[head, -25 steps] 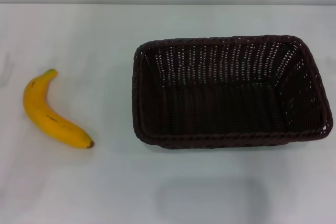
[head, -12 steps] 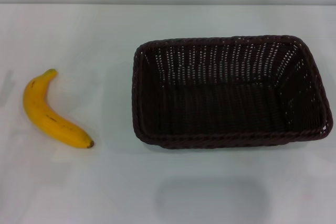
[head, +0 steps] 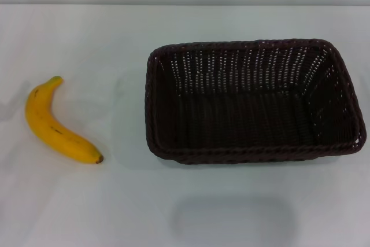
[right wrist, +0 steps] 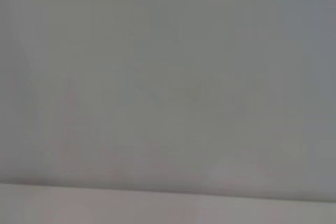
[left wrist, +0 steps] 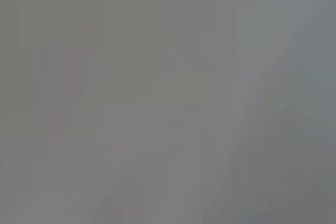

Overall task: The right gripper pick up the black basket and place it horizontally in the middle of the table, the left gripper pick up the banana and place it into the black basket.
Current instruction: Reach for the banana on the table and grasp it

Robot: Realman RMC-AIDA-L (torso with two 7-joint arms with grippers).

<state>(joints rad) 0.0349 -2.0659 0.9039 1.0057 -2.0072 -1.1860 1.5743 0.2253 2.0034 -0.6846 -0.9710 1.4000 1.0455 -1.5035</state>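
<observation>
Head view: the white worktop fills nearly the whole picture, its far edge running straight across the top. The black basket stands upright on it with its long sides parallel to the far edge, lying toward the right edge of the worktop and roughly midway between the far and near edges. Its braided rim is whole all round, the openwork sides slope inward to a dark woven floor, and nothing lies inside. The banana lies flat near the left edge of the worktop, well apart from the basket, with bare white surface between them. Its greenish stem end points toward the far edge and its dark tip toward the near edge and the basket (small brown specks show along the curve). Neither arm nor hand appears here.

Left wrist view: only a plain grey blur shows; no hand, basket or banana can be made out, so the left hand's state cannot be told.

Right wrist view: a flat pale grey field with a lighter band along one edge; the right hand is not seen either.
</observation>
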